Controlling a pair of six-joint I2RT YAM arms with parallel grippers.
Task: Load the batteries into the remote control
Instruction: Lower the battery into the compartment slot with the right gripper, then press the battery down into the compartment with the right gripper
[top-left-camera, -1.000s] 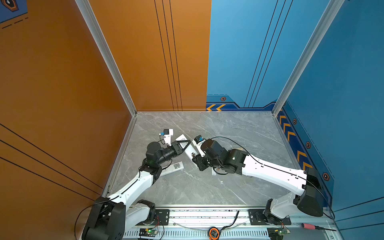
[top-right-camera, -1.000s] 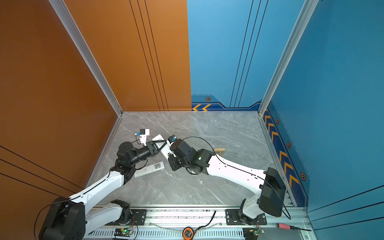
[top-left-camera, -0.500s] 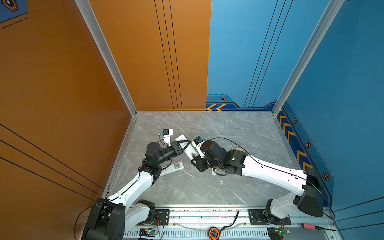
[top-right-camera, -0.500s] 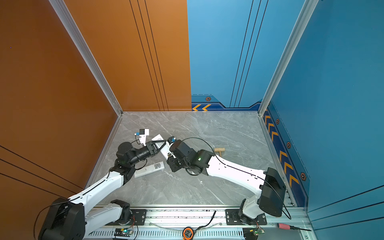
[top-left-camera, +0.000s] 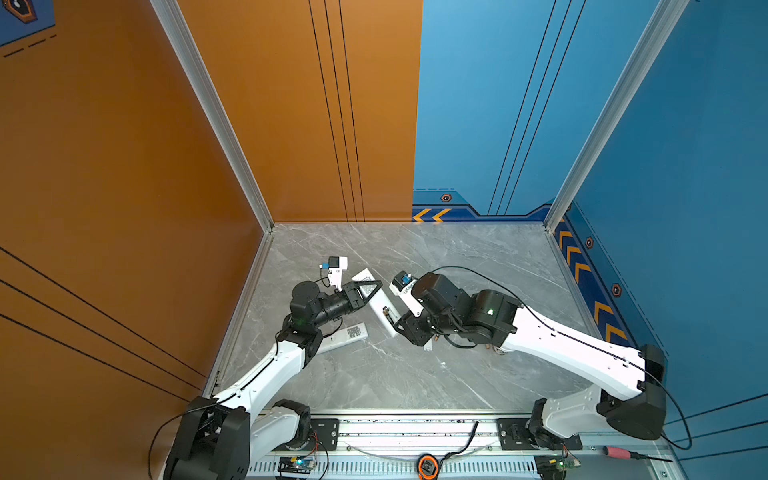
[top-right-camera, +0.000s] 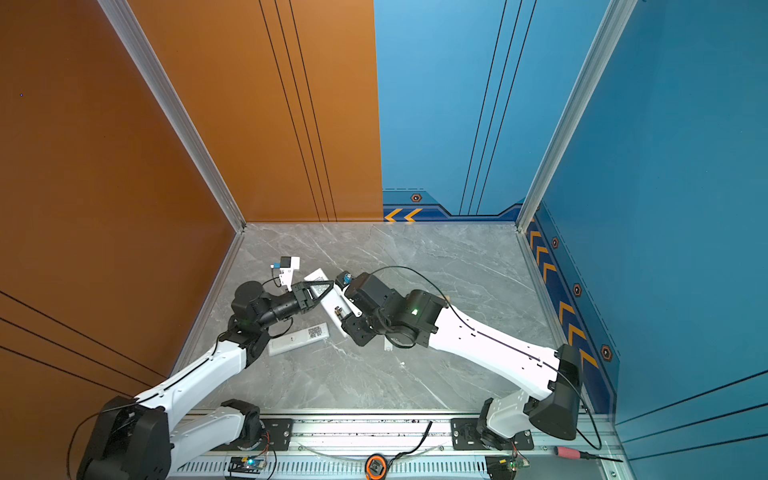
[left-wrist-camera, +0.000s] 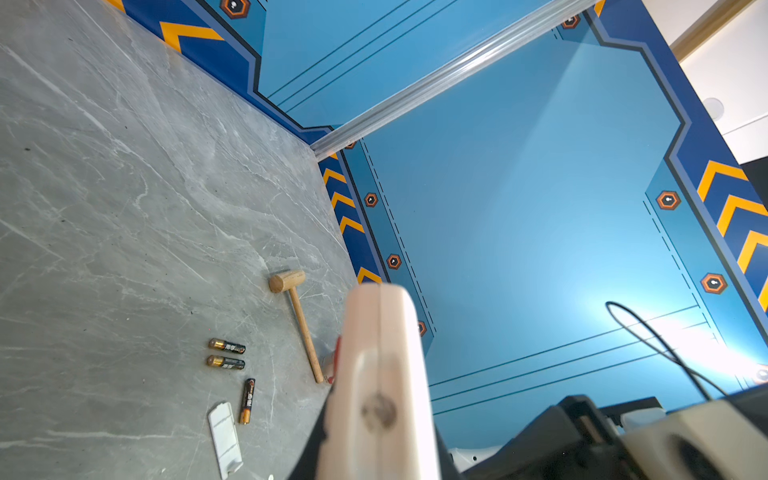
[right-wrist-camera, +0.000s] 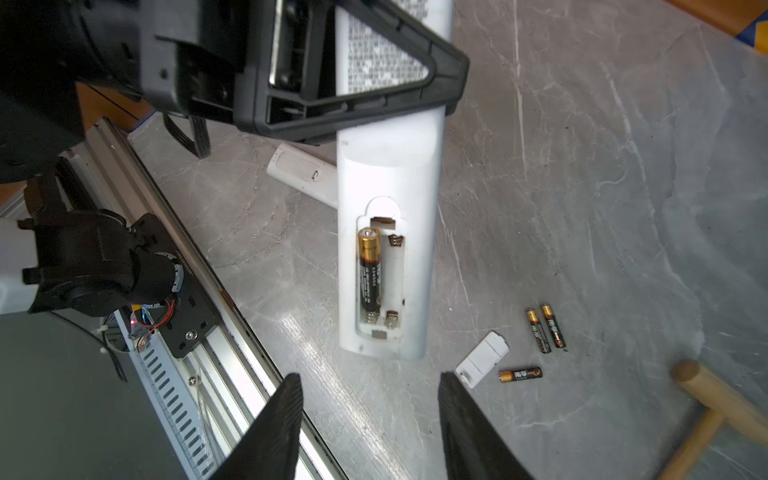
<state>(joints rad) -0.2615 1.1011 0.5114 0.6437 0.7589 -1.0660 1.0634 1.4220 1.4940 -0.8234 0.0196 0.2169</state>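
remote control (right-wrist-camera: 388, 174): you see a long white body, back face up, held above the table (right-wrist-camera: 582, 166), its far end clamped in the left gripper (top-left-camera: 376, 286).
battery compartment (right-wrist-camera: 395, 274): open, with two slots side by side; one is filled, the other is empty with its springs bare.
loaded battery (right-wrist-camera: 369, 276): black with a gold end, lying lengthwise in its slot.
paired batteries (right-wrist-camera: 538, 331): two on the table, parallel, just beside each other.
single battery (right-wrist-camera: 520, 374): near your pair, lying crosswise to them.
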